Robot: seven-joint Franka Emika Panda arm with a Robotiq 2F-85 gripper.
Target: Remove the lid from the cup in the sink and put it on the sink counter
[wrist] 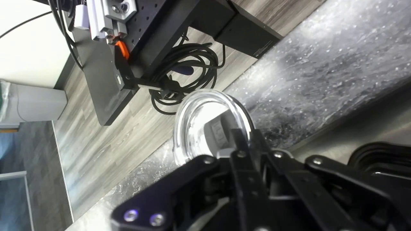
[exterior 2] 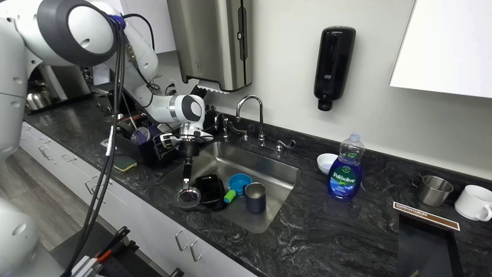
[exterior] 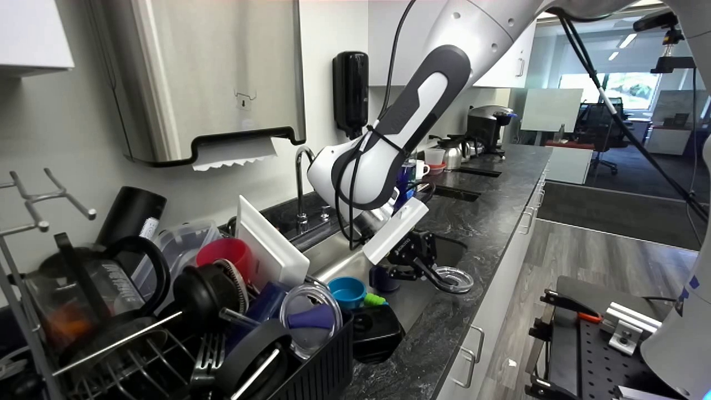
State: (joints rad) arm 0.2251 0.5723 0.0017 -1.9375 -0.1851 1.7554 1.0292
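Lid (exterior 2: pixel 188 198), a flat, round, see-through disc with a raised rim, was up in the grip of the black two-finger gripper (wrist: pixel 247 138). The fingers were closed on one edge of the rim, with the rest of the disc sticking out past the tips. In both exterior views it sat over the front strip of the long, glossy, near-black stone sink counter (exterior 2: pixel 346 234), just beside the basin. Honestly couldn't tell whether it touched the stone or hung a bit above it. The wrist view had it overlapping both the counter and the grey-brown wood-look floor (wrist: pixel 144 134).

As for the small dark navy cup (exterior 2: pixel 256 202) with the metallic inside, that one stood upright, mouth open, down in the rectangular stainless-steel sink (exterior 2: pixel 265 164), with a curved chrome tap (exterior 2: pixel 261 123) behind it. Just beside it were a small round teal bowl (exterior 2: pixel 240 184) and a lime-green thing (exterior 2: pixel 230 196) I couldn't identify, then a glossy black rectangular container (exterior 2: pixel 210 188) on the gripper's side.

Up on the counter, a clear bottle of blue Palmolive (exterior 2: pixel 345 175) stood past one end of the sink, and a crammed black dish rack (exterior: pixel 328 355) took up the other.
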